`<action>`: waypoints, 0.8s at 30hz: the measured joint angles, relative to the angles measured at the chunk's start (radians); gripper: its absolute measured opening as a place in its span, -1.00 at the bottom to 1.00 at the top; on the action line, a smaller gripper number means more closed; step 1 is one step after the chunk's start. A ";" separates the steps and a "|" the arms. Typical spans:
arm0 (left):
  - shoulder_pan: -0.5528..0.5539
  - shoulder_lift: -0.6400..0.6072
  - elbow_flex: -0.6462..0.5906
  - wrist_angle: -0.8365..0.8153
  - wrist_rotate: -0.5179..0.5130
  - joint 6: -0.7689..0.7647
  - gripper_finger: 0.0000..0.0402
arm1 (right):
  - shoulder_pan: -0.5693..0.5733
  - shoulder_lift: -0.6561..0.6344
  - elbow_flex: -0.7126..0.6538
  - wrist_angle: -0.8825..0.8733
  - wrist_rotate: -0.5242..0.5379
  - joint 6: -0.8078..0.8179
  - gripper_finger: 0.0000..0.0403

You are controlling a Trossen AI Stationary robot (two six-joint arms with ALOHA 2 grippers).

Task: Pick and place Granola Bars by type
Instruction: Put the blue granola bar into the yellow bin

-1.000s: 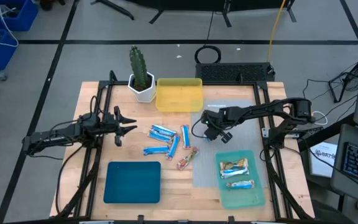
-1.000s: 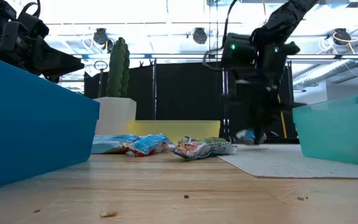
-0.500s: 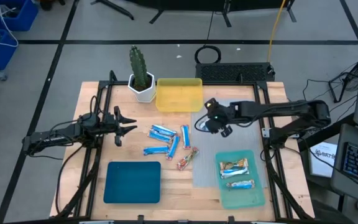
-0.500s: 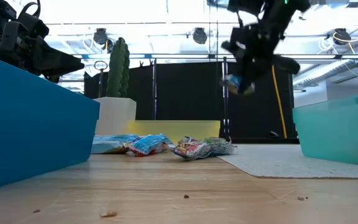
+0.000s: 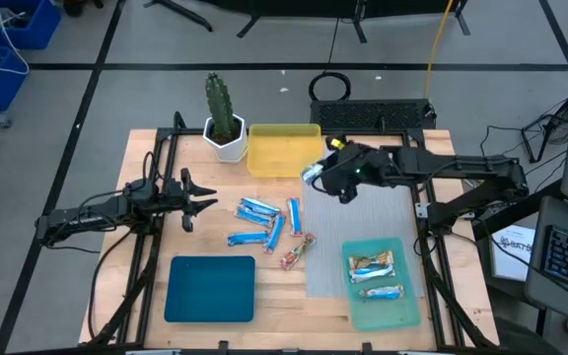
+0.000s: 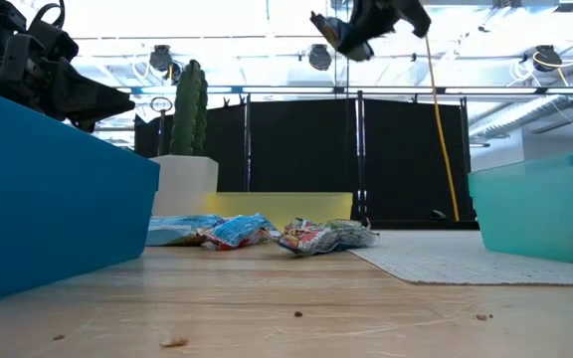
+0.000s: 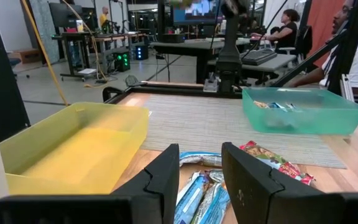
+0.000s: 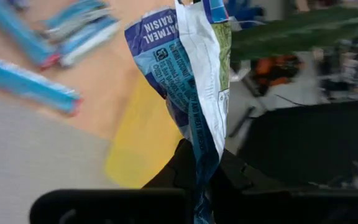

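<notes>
Clamped jaws of the right gripper (image 5: 316,175) pinch a blue-and-white granola bar (image 8: 188,68), wrapper reading "OATMEAL RAISIN", now lifted from the grey mat (image 5: 383,212) to the yellow tray (image 5: 284,150)'s right edge. Parted slightly and empty, the left gripper (image 5: 203,200) hovers left of the loose granola bars (image 5: 272,226). Three more bars (image 5: 375,273) lie in the light teal tray (image 5: 408,311).

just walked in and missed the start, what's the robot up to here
It is sorting granola bars into trays. The right gripper is shut on a blue-and-white bar, held in the air by the yellow tray. The left gripper waits beside the loose bars on the table. Three bars already lie in the light teal tray.
</notes>
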 joint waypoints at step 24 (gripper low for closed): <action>0.000 0.000 0.000 -0.001 0.000 0.000 -0.38 | -0.140 0.069 0.037 0.718 0.274 0.117 -0.97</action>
